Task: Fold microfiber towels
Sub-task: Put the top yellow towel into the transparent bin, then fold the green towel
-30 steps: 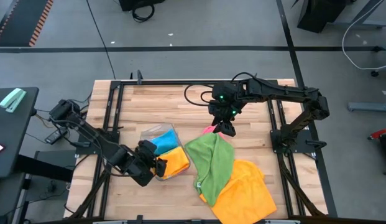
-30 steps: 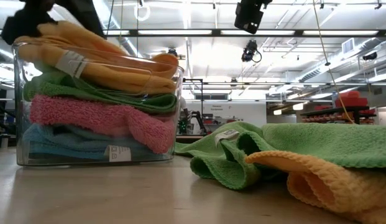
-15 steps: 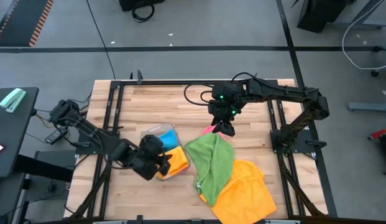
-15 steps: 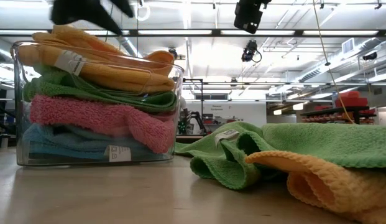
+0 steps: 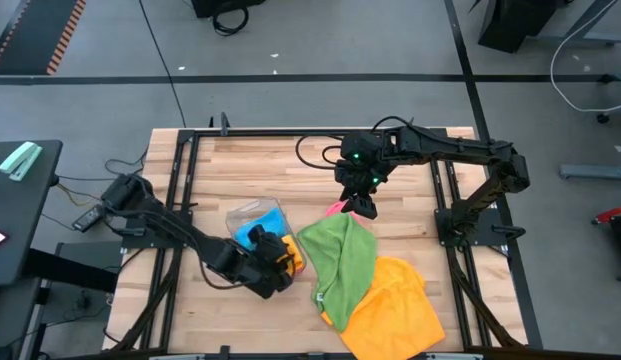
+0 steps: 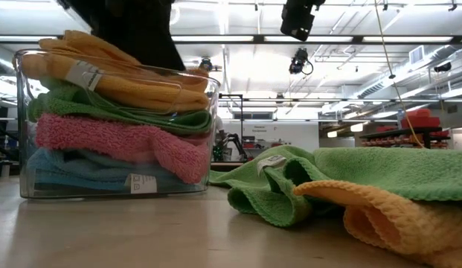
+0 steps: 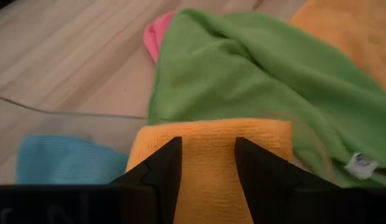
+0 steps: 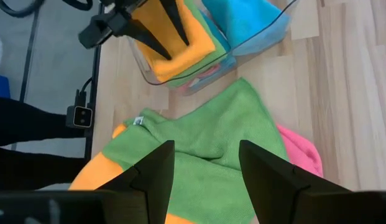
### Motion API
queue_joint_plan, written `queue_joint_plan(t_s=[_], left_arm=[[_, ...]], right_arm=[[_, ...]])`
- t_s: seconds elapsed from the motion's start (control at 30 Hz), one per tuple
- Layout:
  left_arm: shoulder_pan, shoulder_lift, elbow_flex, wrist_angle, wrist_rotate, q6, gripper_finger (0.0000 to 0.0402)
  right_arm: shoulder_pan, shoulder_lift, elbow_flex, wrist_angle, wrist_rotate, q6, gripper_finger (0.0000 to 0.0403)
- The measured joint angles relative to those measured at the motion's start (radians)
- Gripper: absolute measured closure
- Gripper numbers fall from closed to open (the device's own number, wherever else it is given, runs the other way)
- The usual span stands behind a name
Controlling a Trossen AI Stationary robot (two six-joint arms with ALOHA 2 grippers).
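- The folded orange towel (image 7: 211, 162) lay on top of the stack in the clear plastic tray (image 6: 208, 89), above green, pink and blue layers; its soft, thick pile suggested it would compress and sag rather than hold a shape.
- The loose green towel (image 5: 342, 262) lay crumpled on the table just beside the tray, draped over a loose orange towel (image 5: 400, 305), with a pink towel (image 5: 337, 208) peeking out from under its far edge.
- All looked light, limp and grippy, not slippery; a pinch at a corner or hem, such as the corner by the green towel's white label (image 7: 358, 165), would likely lift a single layer cleanly.
- The left gripper (image 7: 207, 163) hung over the stack, its fingers parted and straddling the orange top layer, with nothing visibly pinched between them.
- The right gripper (image 8: 205, 163) hovered above the loose green towel, fingers spread and empty.
- Grabbing mid-cloth could bunch up several layers.
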Motion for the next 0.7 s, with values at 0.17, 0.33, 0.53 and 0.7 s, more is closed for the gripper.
queue_joint_plan(t_s=[0.17,0.33,0.53,0.7], left_arm=[[-0.014,0.03,0.0,0.004,-0.003,-0.013,0.0257],[-0.025,0.023,0.001,-0.002,-0.002,-0.021,0.027],[-0.032,-0.049,0.04,-0.01,0.0,0.039,0.0283],[-0.028,-0.104,0.082,-0.011,0.0,0.131,0.0292]], right_arm=[[0.0,0.0,0.0,-0.002,-0.001,0.001,0.0215],[0.0,0.0,0.0,-0.001,-0.001,0.001,0.0215],[0.0,-0.001,-0.023,0.019,-0.002,-0.052,0.0215],[-0.001,0.0,-0.186,0.156,0.004,-0.038,0.0215]])
